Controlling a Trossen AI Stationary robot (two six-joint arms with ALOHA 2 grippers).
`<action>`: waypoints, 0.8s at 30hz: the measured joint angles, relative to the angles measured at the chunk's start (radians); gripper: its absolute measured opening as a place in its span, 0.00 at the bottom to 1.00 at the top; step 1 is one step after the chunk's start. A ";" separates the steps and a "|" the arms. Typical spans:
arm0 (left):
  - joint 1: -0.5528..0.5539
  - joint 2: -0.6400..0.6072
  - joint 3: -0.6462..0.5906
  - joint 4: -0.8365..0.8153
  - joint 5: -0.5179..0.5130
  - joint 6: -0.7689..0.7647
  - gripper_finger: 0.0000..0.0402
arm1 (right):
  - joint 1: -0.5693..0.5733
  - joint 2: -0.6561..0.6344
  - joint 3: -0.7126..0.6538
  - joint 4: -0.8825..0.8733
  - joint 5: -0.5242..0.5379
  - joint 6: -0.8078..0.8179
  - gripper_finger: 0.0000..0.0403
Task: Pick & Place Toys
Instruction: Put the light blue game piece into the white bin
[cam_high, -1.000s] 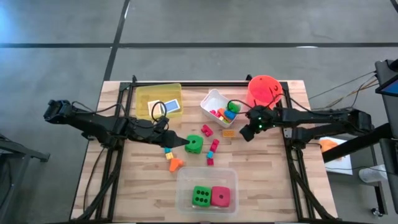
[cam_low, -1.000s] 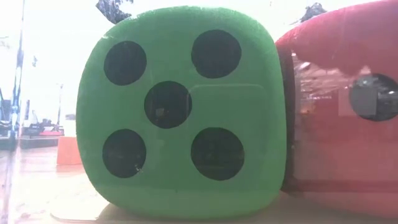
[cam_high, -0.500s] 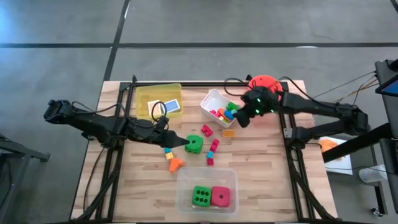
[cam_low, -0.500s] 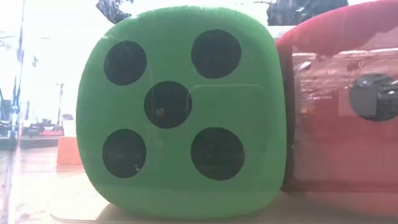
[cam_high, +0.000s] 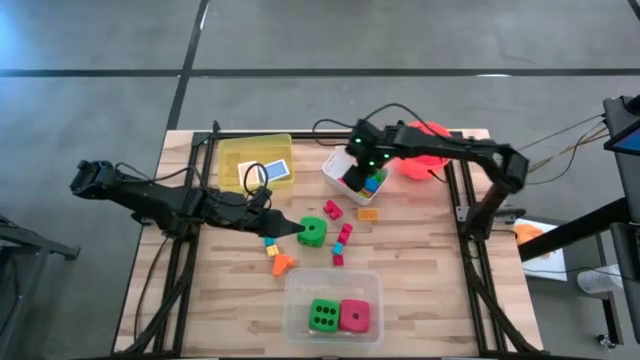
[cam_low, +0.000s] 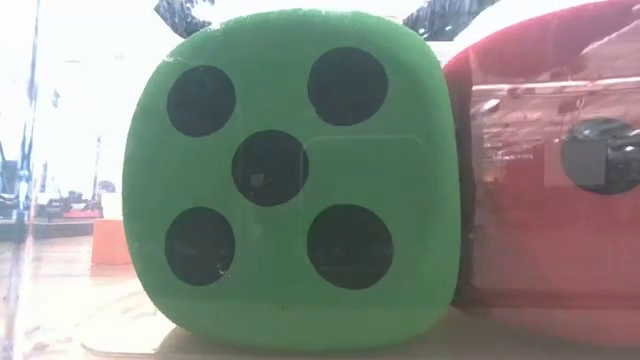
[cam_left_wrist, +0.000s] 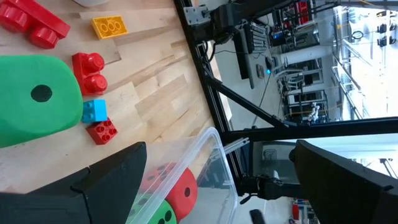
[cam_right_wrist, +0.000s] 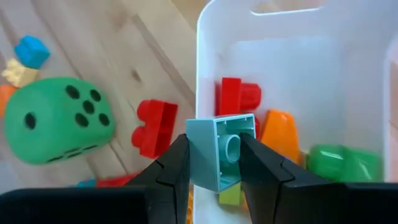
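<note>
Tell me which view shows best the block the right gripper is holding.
Right wrist view: the light blue block sits pinched between the right gripper's fingers, hollow underside facing the camera, above the white tub. In the high view the gripper hides it. Low and left wrist views don't show it.

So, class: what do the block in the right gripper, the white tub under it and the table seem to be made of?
Light blue block, in the right gripper: apparently hard moulded plastic, with crisp edges and a hollow studded underside.
White tub: probably smooth plastic, with thin, evenly glossy walls.
Table: looks like wood, with visible grain in jointed strips.
</note>
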 joint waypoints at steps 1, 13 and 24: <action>0.000 0.000 0.000 0.000 0.000 0.000 0.98 | 0.001 0.026 0.019 -0.007 0.002 0.002 0.24; 0.000 0.000 0.000 0.000 0.000 0.000 0.98 | -0.001 0.089 -0.017 -0.060 0.048 -0.039 0.24; 0.000 0.000 0.000 0.000 0.000 0.000 0.98 | 0.029 0.087 -0.113 -0.036 0.053 -0.087 0.24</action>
